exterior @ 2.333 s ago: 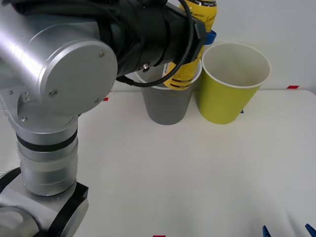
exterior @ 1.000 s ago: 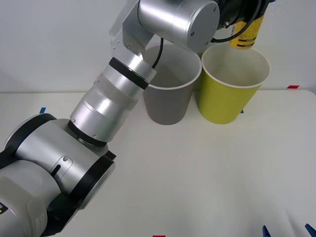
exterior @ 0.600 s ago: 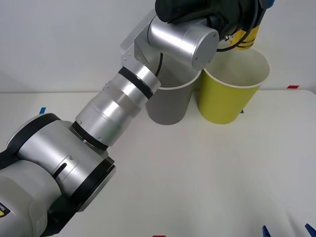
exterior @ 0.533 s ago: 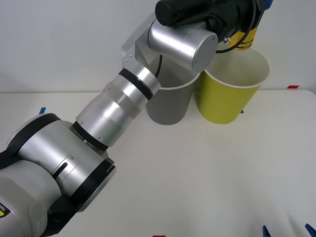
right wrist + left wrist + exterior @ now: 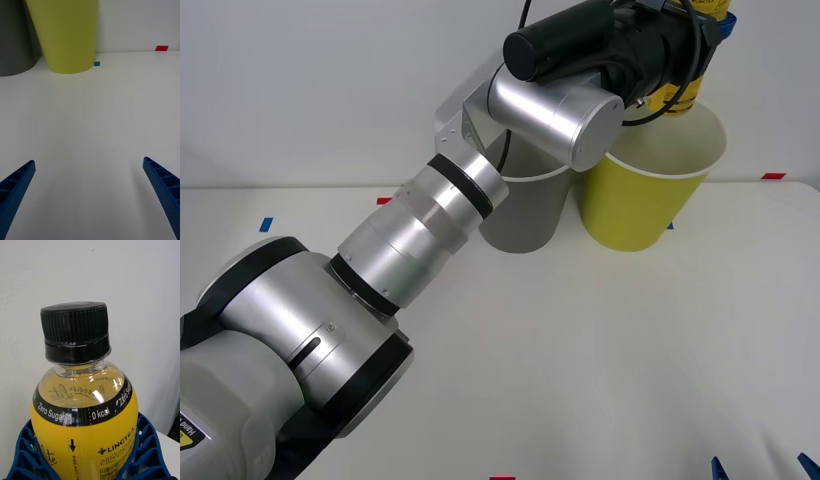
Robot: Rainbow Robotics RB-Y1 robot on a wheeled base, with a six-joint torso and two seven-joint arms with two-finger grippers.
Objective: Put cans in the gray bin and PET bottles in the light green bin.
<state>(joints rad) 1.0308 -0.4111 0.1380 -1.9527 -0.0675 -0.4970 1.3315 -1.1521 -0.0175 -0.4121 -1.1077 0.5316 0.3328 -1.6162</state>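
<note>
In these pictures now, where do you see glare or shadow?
Left wrist view: small white glints on the bottle shoulder, held by the left gripper. Front view: soft highlights on the silver arm. Right wrist view: faint shadow on the table below the green bin.

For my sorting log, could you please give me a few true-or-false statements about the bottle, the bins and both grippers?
1. The left gripper grips the yellow bottle. True.
2. The bottle lies on the table. False: it is held above the light green bin.
3. The right gripper holds a can. False: its jaws are open and hold nothing.
4. The gray bin stands beside the green one. True.
</note>
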